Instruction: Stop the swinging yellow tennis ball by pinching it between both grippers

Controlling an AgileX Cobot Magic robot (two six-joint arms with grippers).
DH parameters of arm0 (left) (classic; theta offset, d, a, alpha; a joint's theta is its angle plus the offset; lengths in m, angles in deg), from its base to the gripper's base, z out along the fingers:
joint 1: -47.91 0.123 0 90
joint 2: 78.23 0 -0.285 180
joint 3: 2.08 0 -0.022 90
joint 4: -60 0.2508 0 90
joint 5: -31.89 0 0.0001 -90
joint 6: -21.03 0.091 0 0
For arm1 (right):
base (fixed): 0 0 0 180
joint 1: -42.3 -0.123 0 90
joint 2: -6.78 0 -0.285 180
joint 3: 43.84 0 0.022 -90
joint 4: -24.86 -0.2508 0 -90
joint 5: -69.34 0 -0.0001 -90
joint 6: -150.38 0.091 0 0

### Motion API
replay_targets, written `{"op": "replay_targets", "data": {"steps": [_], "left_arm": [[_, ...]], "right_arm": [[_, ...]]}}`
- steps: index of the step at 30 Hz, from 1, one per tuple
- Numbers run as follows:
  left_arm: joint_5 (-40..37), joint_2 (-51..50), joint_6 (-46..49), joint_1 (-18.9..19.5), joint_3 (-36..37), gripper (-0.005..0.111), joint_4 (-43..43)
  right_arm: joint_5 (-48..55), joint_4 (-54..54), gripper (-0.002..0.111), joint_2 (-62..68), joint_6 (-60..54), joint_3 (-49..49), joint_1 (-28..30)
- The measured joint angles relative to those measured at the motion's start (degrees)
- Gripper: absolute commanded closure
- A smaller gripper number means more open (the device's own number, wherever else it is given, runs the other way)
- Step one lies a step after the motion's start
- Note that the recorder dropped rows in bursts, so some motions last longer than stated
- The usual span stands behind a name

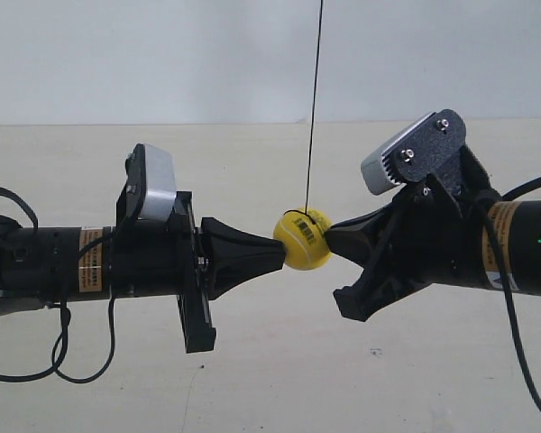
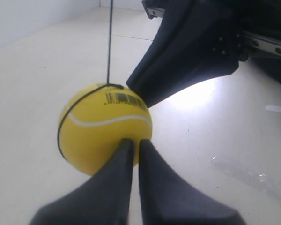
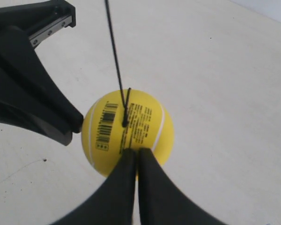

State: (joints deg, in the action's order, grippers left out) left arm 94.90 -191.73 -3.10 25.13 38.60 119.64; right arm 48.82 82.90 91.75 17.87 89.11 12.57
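The yellow tennis ball [image 1: 307,242] hangs on a thin dark string [image 1: 314,108] and is held between two black pointed grippers. The gripper at the exterior view's left [image 1: 278,253] presses its tip on one side, and the gripper at the exterior view's right [image 1: 334,240] presses on the other. In the left wrist view my left gripper [image 2: 132,140] is shut, its tips against the ball [image 2: 103,129], with the other gripper [image 2: 138,93] touching near the barcode. My right gripper [image 3: 133,151] is shut against the ball [image 3: 131,126], opposite the other gripper [image 3: 75,127].
A pale beige tabletop [image 1: 270,379] lies below both arms, with a white wall [image 1: 162,54] behind. Black cables [image 1: 63,352] droop from the arm at the exterior view's left, and another cable [image 1: 523,352] from the arm at the right.
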Motion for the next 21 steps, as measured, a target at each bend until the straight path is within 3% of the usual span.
{"op": "replay_targets", "data": {"steps": [8,21], "left_arm": [[-1.75,1.02,0.0,0.35,0.0,0.102,0.63],[-3.24,11.05,-1.25,6.26,4.21,0.102,1.05]], "right_arm": [[5.04,-0.37,0.108,0.0,-0.93,0.66,0.0],[9.23,-0.62,0.108,-3.93,-1.17,0.79,0.0]]}}
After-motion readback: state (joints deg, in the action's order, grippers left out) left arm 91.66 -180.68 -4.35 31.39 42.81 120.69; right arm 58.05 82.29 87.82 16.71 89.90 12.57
